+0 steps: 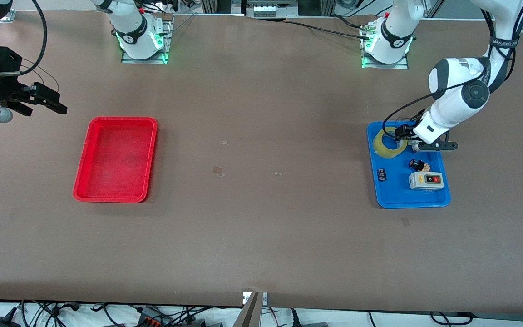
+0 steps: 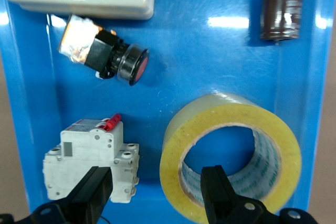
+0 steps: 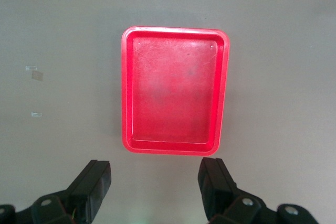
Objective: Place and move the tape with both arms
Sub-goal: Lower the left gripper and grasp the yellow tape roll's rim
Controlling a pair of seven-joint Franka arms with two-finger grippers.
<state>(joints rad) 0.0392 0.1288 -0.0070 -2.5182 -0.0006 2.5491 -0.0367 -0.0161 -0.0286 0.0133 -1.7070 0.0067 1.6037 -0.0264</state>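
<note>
The tape (image 2: 231, 153) lies in the blue tray (image 1: 395, 197) near its rim; the left gripper (image 2: 157, 192) is spread across its wall. The right gripper (image 3: 155, 184) hangs released beside the red tray (image 3: 126, 93), over bare table

You see glossy plastic in the blue tray (image 2: 210, 35), with bright glare spots. The tape (image 2: 231, 156) looks smooth, shiny and translucent. The red tray (image 3: 176, 90) is plastic with a dull, scuffed floor. The table (image 1: 261, 236) is matt brown.
</note>
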